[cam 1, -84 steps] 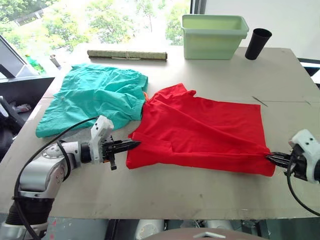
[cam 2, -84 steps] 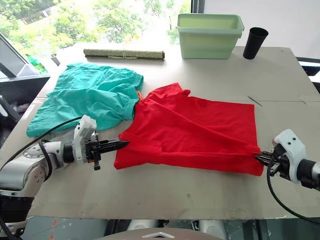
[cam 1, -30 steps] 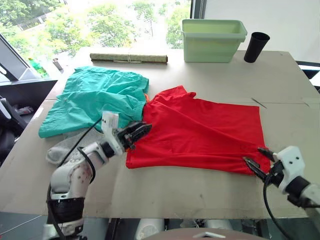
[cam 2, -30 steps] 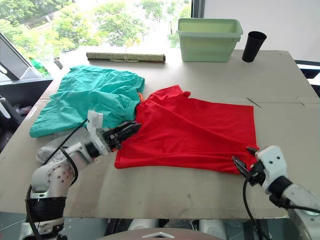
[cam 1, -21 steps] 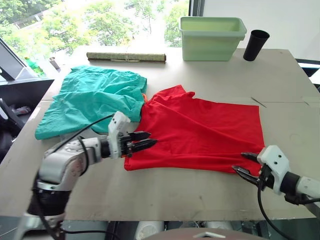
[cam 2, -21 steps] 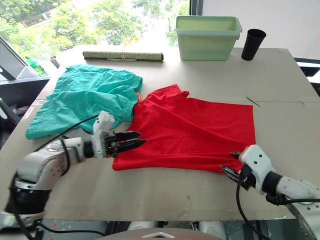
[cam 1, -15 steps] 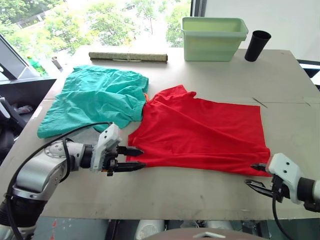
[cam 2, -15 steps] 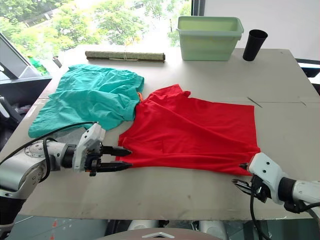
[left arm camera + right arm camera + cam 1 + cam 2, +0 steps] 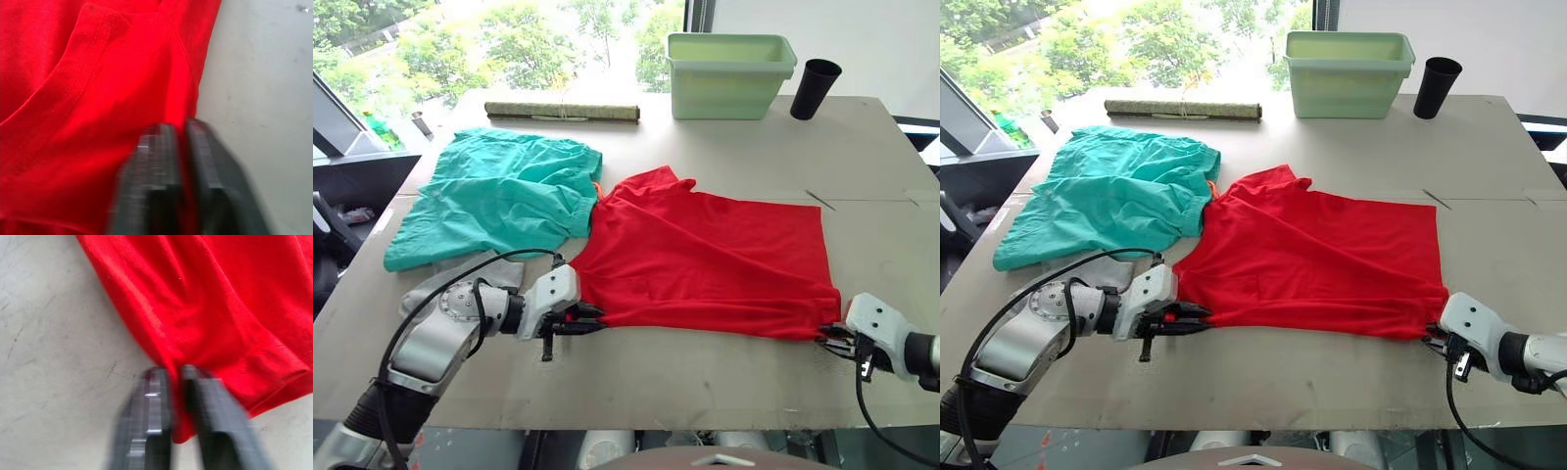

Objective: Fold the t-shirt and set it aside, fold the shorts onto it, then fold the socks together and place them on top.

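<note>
At the near left corner of the t-shirt [image 9: 705,259], left gripper [image 9: 591,321] pinched shut on the red hem, black fingers [image 9: 161,161] pressed together with a fold of fabric between them in the left wrist view. At the near right corner of the t-shirt, right gripper [image 9: 832,335] likewise clamped on the red edge, its fingers [image 9: 156,401] squeezing a tuck of cloth against the table [image 9: 705,377] in the right wrist view. Between the two grippers, t-shirt spread wide and mostly flat, sleeve and collar end toward the left, a long diagonal crease running across it. Just beyond the t-shirt's far left corner and touching it, teal-green shorts [image 9: 499,196], rumpled, with a bit of orange cord [image 9: 599,190] peeking out where the two garments meet. Left of the t-shirt's near corner, below the shorts, pale grey socks [image 9: 460,279], partly covered by the left arm and its black cable. Well beyond the t-shirt at the far edge of the table, a pale green plastic bin [image 9: 732,73], with a black cup [image 9: 816,87] just to its right. Beyond the shorts, left of the bin, a long rolled mat [image 9: 562,112] lying along the far edge.
</note>
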`<state>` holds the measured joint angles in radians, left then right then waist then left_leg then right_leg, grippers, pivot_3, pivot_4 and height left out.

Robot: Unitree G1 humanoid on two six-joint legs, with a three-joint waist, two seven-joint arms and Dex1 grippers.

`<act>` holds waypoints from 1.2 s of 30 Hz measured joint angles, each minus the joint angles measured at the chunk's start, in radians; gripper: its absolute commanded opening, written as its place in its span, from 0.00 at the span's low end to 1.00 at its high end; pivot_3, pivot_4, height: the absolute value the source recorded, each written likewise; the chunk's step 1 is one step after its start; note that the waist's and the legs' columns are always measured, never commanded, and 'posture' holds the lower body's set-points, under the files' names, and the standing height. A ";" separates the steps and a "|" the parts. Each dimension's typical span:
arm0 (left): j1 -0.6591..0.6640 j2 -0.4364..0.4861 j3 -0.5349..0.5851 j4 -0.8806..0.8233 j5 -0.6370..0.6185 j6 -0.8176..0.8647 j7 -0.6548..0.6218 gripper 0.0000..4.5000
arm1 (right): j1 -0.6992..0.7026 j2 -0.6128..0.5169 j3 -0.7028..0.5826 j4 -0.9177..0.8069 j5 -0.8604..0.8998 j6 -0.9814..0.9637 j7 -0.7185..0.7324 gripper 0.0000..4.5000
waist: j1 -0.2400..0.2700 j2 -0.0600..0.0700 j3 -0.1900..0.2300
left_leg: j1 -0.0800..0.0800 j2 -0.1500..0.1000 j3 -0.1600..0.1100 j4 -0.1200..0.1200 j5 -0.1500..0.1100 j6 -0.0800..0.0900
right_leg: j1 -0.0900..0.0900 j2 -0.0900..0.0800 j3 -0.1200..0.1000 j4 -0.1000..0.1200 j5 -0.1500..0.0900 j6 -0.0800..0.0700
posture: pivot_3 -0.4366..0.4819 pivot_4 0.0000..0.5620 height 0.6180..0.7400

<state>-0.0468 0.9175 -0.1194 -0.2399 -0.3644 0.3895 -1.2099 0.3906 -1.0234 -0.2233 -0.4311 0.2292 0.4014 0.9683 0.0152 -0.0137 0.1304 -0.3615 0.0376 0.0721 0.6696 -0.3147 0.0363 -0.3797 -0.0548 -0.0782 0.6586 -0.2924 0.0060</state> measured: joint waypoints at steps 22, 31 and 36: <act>-0.254 -0.174 0.349 0.086 -0.517 0.533 0.345 0.52 | -0.005 0.267 -0.292 -0.239 0.369 0.084 -0.019 0.70 | 0.003 -0.001 0.002 | 0.000 -0.001 -0.004 0.003 0.000 0.000 | 0.002 -0.001 -0.003 0.003 0.001 0.001 | 0.48 0.27 1.00; -0.761 -0.410 0.105 0.636 -0.123 0.363 0.588 0.53 | -0.400 0.477 0.064 -0.396 0.363 0.262 -0.474 0.82 | 0.002 -0.005 0.003 | -0.004 -0.002 -0.002 0.006 0.001 -0.001 | -0.001 0.001 -0.004 0.002 0.001 0.001 | 0.48 0.27 1.00; -0.963 -0.506 0.028 0.988 0.069 0.153 0.607 0.53 | -0.419 0.480 0.138 -0.413 0.330 0.341 -0.574 0.98 | 0.003 -0.006 0.003 | -0.006 -0.004 -0.001 0.007 0.001 -0.001 | -0.001 0.003 -0.005 0.001 0.000 0.003 | 0.48 0.27 1.00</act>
<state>-1.0094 0.4112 -0.0914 0.7482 -0.2954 0.5421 -0.6033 -0.0288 -0.5430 -0.0856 -0.8440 0.5587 0.7423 0.3946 0.0178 -0.0192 0.1335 -0.3679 0.0334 0.0709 0.6763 -0.3140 0.0352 -0.3810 -0.0515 -0.0833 0.6594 -0.2925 0.0094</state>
